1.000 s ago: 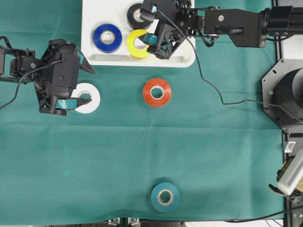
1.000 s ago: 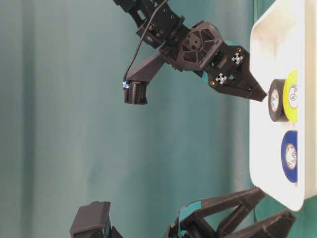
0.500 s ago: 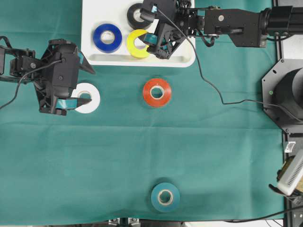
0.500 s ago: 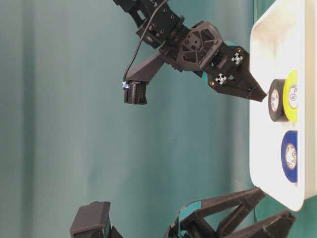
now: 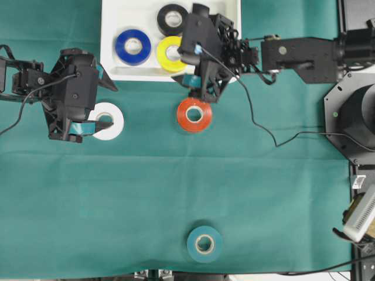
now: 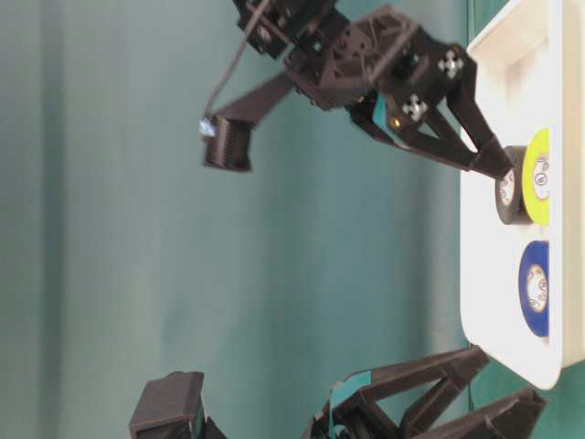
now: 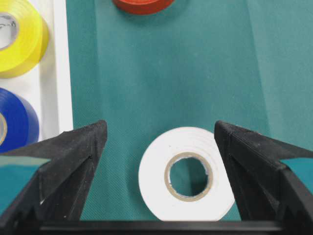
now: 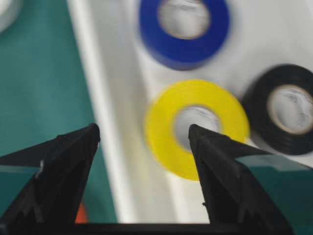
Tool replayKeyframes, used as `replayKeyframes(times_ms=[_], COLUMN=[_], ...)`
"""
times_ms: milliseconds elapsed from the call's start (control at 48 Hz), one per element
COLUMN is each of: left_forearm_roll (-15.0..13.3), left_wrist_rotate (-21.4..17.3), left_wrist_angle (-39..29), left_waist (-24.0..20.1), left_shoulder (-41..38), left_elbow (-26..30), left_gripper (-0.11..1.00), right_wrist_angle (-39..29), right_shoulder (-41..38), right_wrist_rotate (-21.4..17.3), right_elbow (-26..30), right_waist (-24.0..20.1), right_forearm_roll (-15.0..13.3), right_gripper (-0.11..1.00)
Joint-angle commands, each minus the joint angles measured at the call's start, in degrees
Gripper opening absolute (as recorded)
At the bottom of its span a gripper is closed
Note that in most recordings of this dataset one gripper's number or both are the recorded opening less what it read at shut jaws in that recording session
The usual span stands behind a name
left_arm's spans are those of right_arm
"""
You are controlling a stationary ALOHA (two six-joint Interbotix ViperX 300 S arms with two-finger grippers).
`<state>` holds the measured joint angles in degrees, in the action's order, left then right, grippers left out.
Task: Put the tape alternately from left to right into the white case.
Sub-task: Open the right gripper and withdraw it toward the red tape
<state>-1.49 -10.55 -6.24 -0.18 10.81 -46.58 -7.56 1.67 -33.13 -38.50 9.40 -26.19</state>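
The left end effector (image 7: 161, 142), wide open and empty, straddles the white tape (image 7: 188, 174), right beside the white case (image 5: 114, 70).

Both arms are matte black all over, built from blocky motor housings and printed brackets with open triangular cut-outs. The left gripper (image 5: 101, 104) and the right gripper (image 5: 201, 88) each end in two long tapering black fingers (image 7: 63, 166) with a grainy surface and strips of teal tape. A thin black cable (image 5: 258, 123) loops loose from the right arm, which carries small white square markers (image 6: 450, 62) and a boxy black camera (image 6: 227, 144).
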Motion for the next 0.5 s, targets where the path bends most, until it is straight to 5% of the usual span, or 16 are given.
replayKeyframes(times_ms=[0, 479], left_forearm_roll=[0.0, -0.1], left_wrist_rotate=[0.0, 0.1], left_wrist_angle=[0.3, 0.0], left_waist=[0.2, 0.2], left_shoulder=[0.7, 0.6], left_elbow=[0.6, 0.4], left_gripper=[0.68, 0.68], right_wrist_angle=[3.0, 9.2], right_shoulder=[3.3, 10.6], right_wrist_rotate=[0.1, 0.3], right_elbow=[-1.1, -11.0], right_waist=[-1.8, -7.5], right_forearm_roll=[-0.2, -0.3], right_gripper=[0.76, 0.76])
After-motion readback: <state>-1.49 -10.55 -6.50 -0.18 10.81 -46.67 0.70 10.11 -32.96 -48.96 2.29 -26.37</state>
